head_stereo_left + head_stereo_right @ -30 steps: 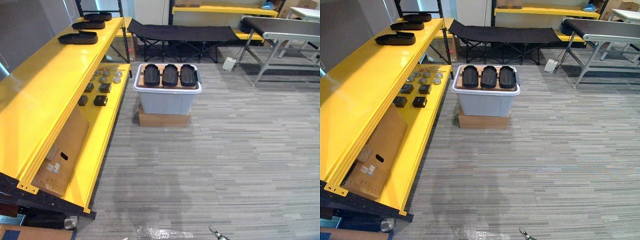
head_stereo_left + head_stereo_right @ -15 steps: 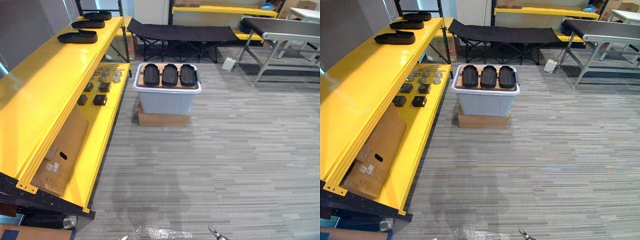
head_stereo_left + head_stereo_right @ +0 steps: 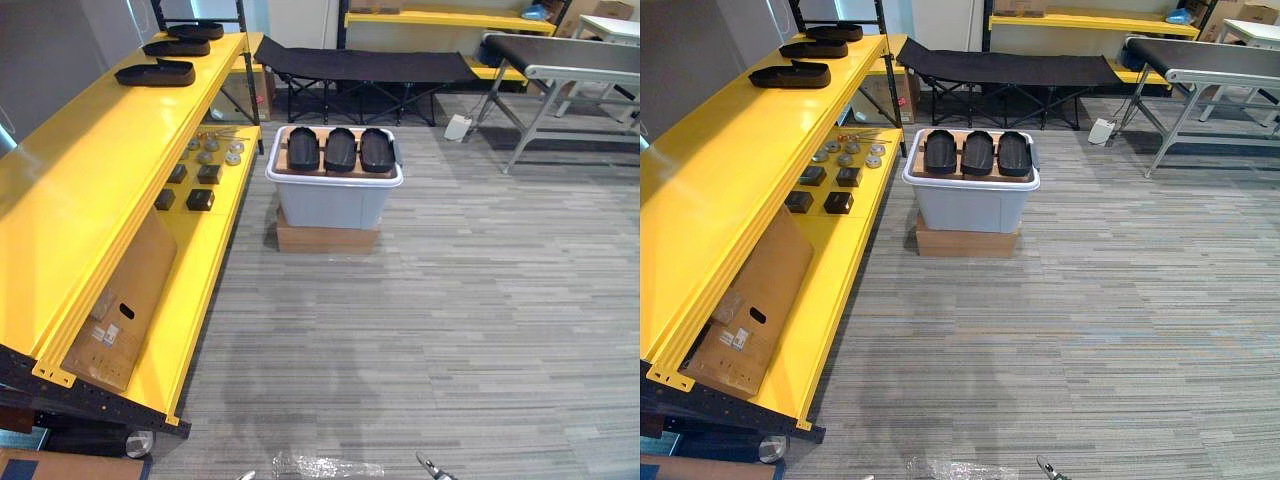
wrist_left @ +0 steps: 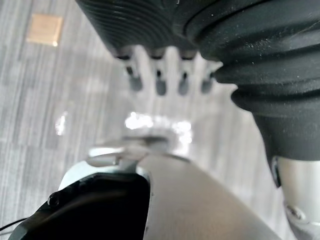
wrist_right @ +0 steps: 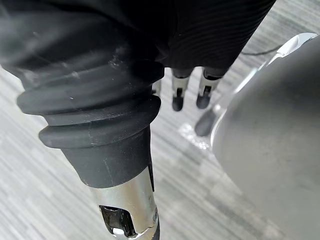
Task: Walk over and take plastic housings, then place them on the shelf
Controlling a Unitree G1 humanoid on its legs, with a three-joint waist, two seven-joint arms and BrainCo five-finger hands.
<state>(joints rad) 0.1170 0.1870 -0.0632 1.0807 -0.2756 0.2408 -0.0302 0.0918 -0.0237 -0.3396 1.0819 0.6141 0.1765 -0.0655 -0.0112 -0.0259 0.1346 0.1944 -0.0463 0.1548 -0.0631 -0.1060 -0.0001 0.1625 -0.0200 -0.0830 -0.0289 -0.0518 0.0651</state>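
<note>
Fingers on the left hand (image 4: 160,82) and right hand (image 5: 178,95) hang straight, empty. The housings (image 3: 340,150) in the far bin (image 3: 335,205) look light, stiff, slippery; likely best held across their sides.

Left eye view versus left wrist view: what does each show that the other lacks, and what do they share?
Left eye view: three black plastic housings in a grey bin, three shelved housings on the yellow shelf. Left wrist view: the left hand, fingers straight and empty, close up. Shared: the grey striped floor.
</note>
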